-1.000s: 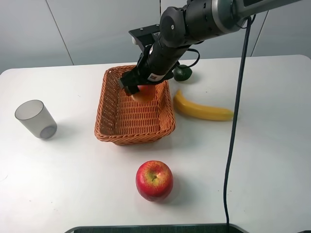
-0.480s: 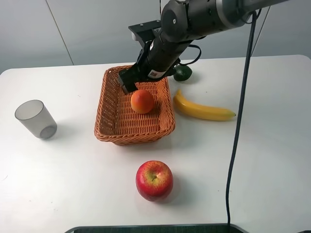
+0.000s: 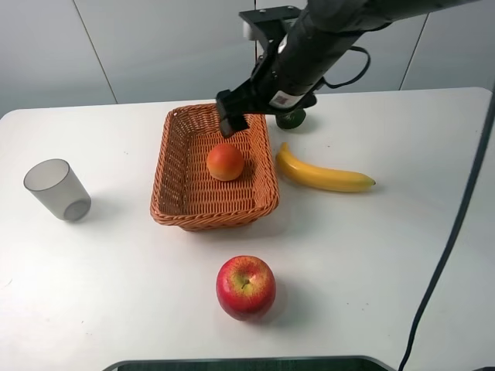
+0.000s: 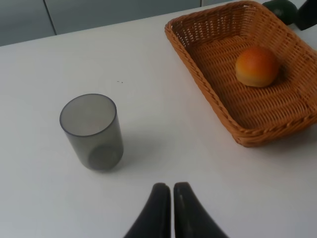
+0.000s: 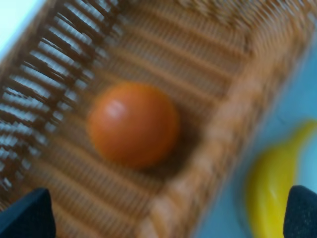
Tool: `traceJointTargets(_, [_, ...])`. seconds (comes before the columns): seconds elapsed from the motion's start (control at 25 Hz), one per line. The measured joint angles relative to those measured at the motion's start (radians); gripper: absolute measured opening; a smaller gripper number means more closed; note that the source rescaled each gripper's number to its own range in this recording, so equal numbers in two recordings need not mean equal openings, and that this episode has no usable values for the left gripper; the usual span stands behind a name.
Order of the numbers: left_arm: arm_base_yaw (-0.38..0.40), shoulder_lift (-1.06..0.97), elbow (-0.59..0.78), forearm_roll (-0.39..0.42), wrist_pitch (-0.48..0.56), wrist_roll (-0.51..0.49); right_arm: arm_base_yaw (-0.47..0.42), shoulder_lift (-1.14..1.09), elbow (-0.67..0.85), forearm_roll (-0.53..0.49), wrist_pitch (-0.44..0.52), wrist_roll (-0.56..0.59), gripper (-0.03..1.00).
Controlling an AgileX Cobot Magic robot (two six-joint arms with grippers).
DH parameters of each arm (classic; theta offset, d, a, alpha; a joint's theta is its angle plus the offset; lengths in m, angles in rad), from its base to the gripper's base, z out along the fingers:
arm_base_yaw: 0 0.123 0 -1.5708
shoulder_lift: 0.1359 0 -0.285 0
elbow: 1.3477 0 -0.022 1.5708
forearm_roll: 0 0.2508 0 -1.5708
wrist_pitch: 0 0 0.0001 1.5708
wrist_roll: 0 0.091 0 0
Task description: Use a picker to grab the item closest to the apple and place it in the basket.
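The orange point(image 3: 225, 161) lies loose inside the wicker basket point(image 3: 209, 220), toward its far end. My right gripper point(image 3: 235, 121) hovers above the basket's far rim, open and empty. The right wrist view is blurred, with the orange point(image 5: 132, 124) straight below and the dark fingertips point(image 5: 27, 213) wide apart at the frame's corners. The red apple point(image 3: 246, 287) sits alone on the table in front of the basket. In the left wrist view my left gripper point(image 4: 167, 188) is shut on nothing, well above the table near the grey cup point(image 4: 92, 131).
A banana point(image 3: 321, 176) lies just right of the basket. A dark green fruit point(image 3: 291, 118) sits beside the basket's far right corner, under the right arm. The translucent grey cup point(image 3: 56, 189) stands at the far left. The table is white.
The right gripper let go of the orange, then rose and drew back to the right. The orange now rests on the basket floor. The left arm has not moved.
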Motion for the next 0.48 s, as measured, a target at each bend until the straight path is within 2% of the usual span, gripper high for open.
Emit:
traceJointTargets(0.32, [0.000, 0.000, 0.000, 0.000, 0.000, 0.000, -0.227, -0.240, 0.271, -0.027, 0.019, 0.079, 1.00])
traceJointTargets(0.48, [0.000, 0.000, 0.000, 0.000, 0.000, 0.000, -0.359, -0.359, 0.360, -0.034, 0.086, 0.087, 1.00])
